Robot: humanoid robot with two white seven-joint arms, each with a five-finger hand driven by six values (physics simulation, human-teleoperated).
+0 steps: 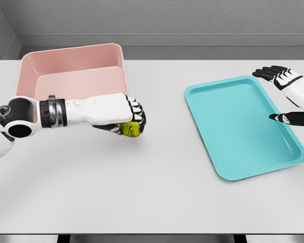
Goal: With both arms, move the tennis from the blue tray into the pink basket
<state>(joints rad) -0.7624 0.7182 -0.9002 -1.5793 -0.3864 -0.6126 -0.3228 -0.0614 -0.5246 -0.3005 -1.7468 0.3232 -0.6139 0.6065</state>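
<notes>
Left hand grips the tennis ball just in front of the pink basket; tray holds nothing.

I note the left hand (pixel 129 119) with fingers curled around the yellow-green tennis ball (pixel 131 129), just in front of the pink basket's (pixel 71 53) near right corner and low over the grey table (pixel 142 192). The blue tray (pixel 240 126) lies well to the basket's right. My right hand (pixel 289 96) sits at the tray's far right edge, fingers spread, holding nothing.
</notes>
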